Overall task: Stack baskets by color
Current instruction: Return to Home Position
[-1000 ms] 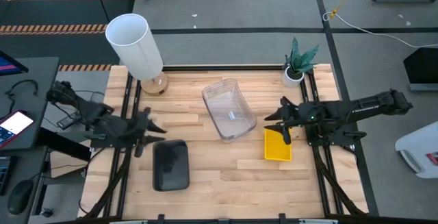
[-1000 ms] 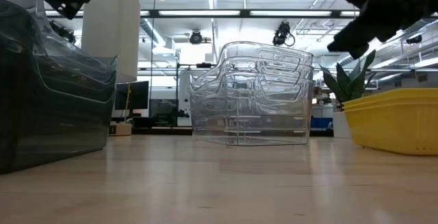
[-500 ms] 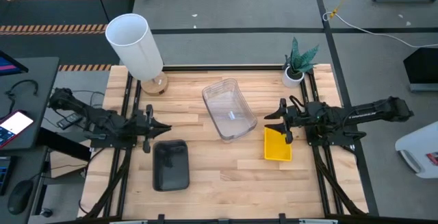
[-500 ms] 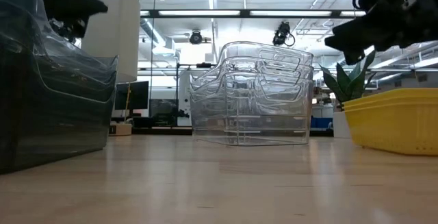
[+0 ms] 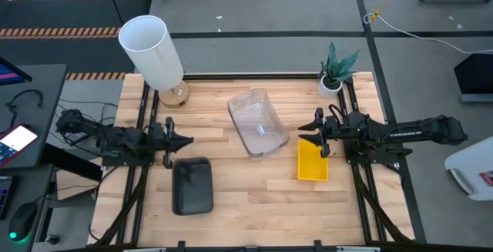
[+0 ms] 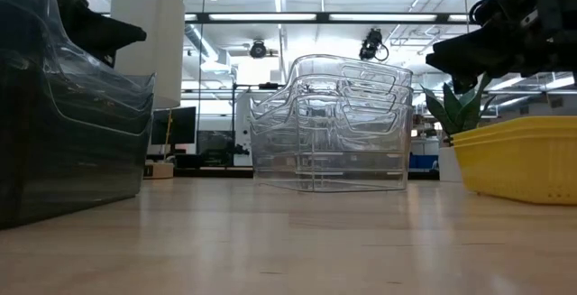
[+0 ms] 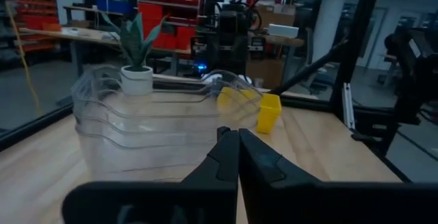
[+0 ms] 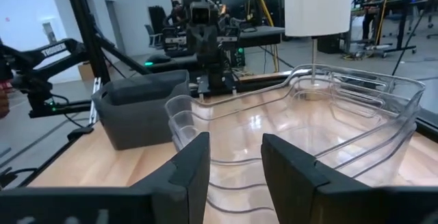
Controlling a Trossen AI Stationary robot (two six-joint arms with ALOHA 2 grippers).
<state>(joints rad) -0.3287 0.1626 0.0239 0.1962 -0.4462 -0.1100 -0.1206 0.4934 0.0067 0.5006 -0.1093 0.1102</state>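
Note:
A stack of clear baskets (image 5: 258, 122) rests on its base at the table's middle. A yellow stack (image 5: 312, 162) sits to its right, and a dark grey stack (image 5: 192, 184) lies near the front left. My left gripper (image 5: 188, 139) hovers level just beyond the grey stack (image 6: 63, 133), shut and empty, pointing at the clear baskets (image 7: 150, 131). My right gripper (image 5: 310, 133) hovers level over the yellow stack's far end, open and empty, also facing the clear baskets (image 8: 308, 135). In the wrist views the left gripper (image 7: 237, 152) and right gripper (image 8: 236, 159) hold nothing.
A tall white lamp (image 5: 152, 52) stands at the far left corner. A small potted plant (image 5: 331, 82) stands at the far right. Black frame rails (image 5: 142, 121) run along both table sides. Bare wood lies along the near edge between the grey and yellow stacks.
Both grippers have tipped up from slanting downward to level. My left gripper has shut with nothing in it as it levelled out beside the grey stack. The baskets have not moved.

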